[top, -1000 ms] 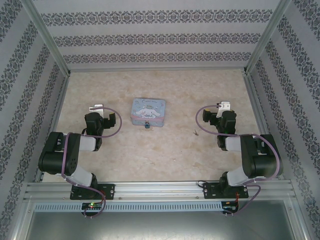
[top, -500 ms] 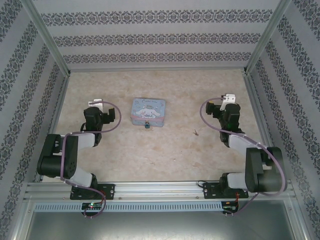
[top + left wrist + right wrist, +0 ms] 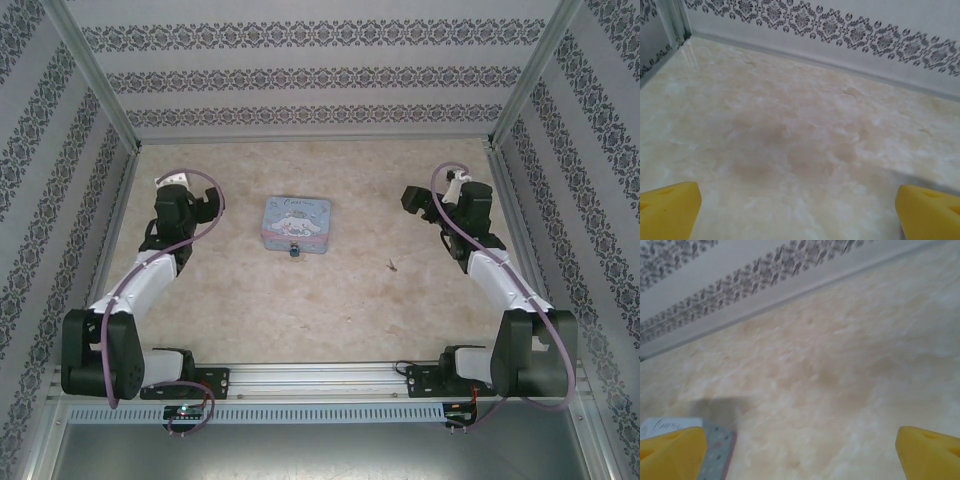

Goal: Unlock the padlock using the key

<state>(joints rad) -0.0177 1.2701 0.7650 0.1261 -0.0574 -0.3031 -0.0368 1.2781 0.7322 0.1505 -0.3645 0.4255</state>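
Note:
The tiny dark padlock hangs at the front edge of a pale blue cartoon tin in the middle of the table. The thin dark key lies on the bare table to the tin's right. My left gripper hovers well to the left of the tin. In the left wrist view it is open, its yellow fingertips wide apart over bare table. My right gripper is up to the right, beyond the key. It is open too, and a corner of the tin shows beside its left fingertip.
Patterned walls with metal posts close in the marbled tabletop on three sides. An aluminium rail carrying both arm bases runs along the near edge.
Both arms have stretched out from a folded pose. The left gripper moved back and left, the right gripper back and up. The tin, padlock and key have not moved.

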